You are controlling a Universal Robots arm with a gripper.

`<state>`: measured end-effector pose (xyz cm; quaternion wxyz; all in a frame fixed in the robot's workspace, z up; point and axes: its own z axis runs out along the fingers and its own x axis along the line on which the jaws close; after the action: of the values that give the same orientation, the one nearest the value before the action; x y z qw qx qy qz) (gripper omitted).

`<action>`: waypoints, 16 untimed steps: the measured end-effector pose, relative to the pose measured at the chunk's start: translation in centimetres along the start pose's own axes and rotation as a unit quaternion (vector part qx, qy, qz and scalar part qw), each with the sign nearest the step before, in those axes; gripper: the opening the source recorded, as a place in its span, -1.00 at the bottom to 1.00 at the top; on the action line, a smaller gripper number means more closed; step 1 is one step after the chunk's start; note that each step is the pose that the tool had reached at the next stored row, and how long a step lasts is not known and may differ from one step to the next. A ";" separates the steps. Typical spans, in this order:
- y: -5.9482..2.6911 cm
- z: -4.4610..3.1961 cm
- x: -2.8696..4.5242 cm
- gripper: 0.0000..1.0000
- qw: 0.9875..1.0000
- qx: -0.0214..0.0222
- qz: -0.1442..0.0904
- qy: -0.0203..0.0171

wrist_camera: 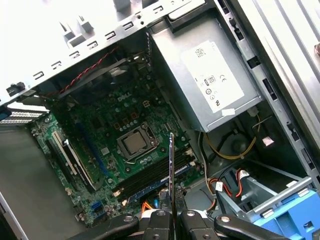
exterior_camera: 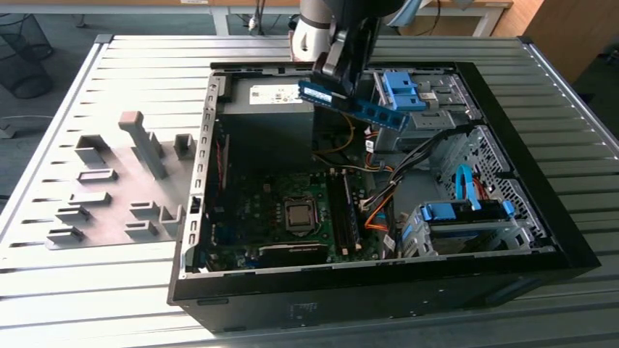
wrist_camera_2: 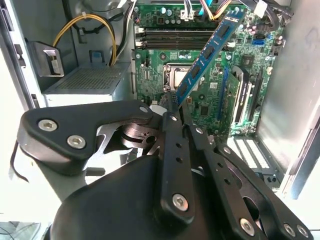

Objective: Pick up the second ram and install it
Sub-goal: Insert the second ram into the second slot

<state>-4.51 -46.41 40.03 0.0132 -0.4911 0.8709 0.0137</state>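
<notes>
My gripper [exterior_camera: 327, 81] is shut on the second ram [exterior_camera: 354, 104], a long blue board with dark chips. It holds the stick near its middle, tilted, in the air over the back of the open computer case [exterior_camera: 570, 250], above the gap beside the power supply [exterior_camera: 269, 95]. In the second wrist view the second ram [wrist_camera_2: 207, 52] slants out from between the fingertips [wrist_camera_2: 171, 98] over the green motherboard [wrist_camera_2: 200, 107]. In the first wrist view the second ram [wrist_camera: 171, 167] appears edge-on, rising from the gripper [wrist_camera: 171, 212], with the long black memory slots [wrist_camera: 150, 176] below it. The slots [exterior_camera: 341, 210] run beside the processor socket [exterior_camera: 300, 214].
Light-blue drive-bay clips [exterior_camera: 401, 90] stand just to the exterior view's right of the held stick, and more [exterior_camera: 466, 211] sit lower. Orange and black cables [exterior_camera: 382, 199] cross the case beside the slots. Grey holder blocks [exterior_camera: 106, 196] stand on the slatted table [exterior_camera: 77, 283] at the exterior view's left.
</notes>
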 end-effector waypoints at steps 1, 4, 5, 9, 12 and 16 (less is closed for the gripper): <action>0.00 0.01 0.00 -0.72 1.000 0.000 0.003 0.000; 0.02 0.01 0.01 -0.72 1.000 0.000 0.012 0.000; 0.02 0.01 0.01 -0.72 1.000 0.001 0.015 0.000; 0.04 0.02 0.02 -0.72 1.000 0.001 0.026 0.000; 0.05 0.03 0.03 -0.72 0.999 0.001 0.035 0.000; 0.05 0.04 0.04 -0.72 0.999 0.002 0.047 -0.001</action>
<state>-4.58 -46.41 40.00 0.0138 -0.4493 0.8932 0.0131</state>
